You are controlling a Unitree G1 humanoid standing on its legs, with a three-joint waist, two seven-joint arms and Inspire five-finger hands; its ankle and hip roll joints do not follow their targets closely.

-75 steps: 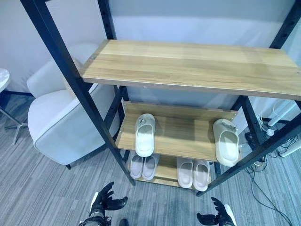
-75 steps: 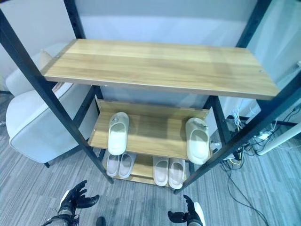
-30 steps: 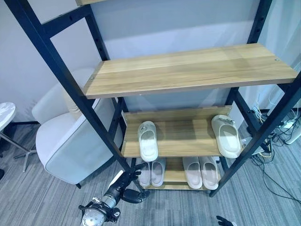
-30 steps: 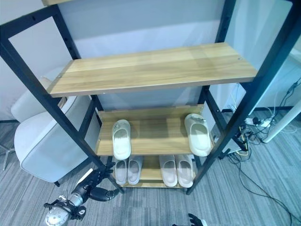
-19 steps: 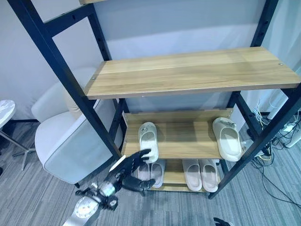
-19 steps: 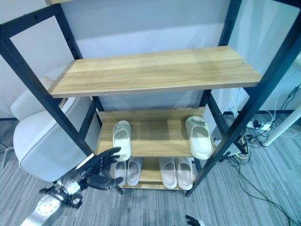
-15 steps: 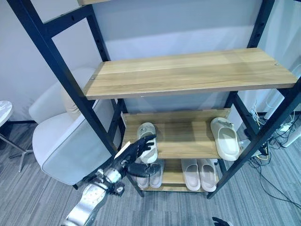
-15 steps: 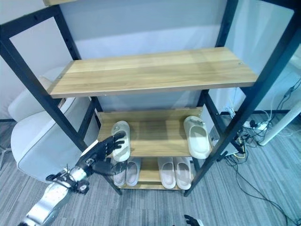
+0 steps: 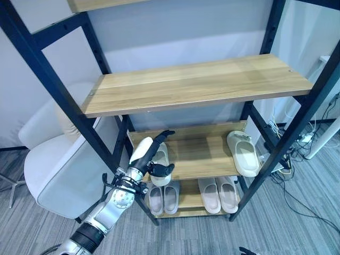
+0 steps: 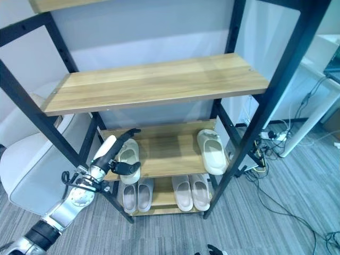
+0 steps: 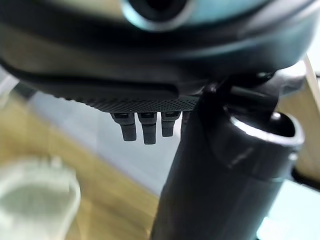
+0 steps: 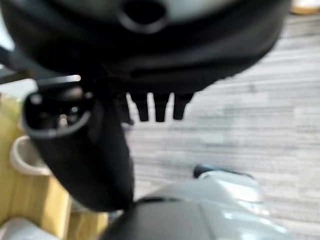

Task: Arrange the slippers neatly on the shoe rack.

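Note:
Two cream slippers lie far apart on the rack's middle shelf (image 9: 204, 151): one at the left end (image 9: 161, 159), one at the right end (image 9: 243, 154). My left hand (image 9: 144, 151) reaches in over the left slipper, fingers straight and thumb spread beside its heel, open. In the left wrist view that pale slipper (image 11: 35, 200) lies off to the side of the thumb (image 11: 225, 170), outside the grasp. My right hand (image 10: 212, 249) hangs low over the floor, and its fingers (image 12: 157, 110) are straight. Two neat pairs (image 9: 163, 197) (image 9: 221, 194) fill the bottom shelf.
The rack's black front posts (image 9: 69, 106) (image 9: 297, 122) flank the shelves, and a bare wooden shelf (image 9: 196, 82) hangs above the middle one. A white armchair (image 9: 53, 159) stands close on the left. Cables (image 9: 303, 196) trail over the grey floor at right.
My left arm has risen from near the floor up to the middle shelf, and its hand now lies over the left slipper. The camera has shifted; the slippers stay put.

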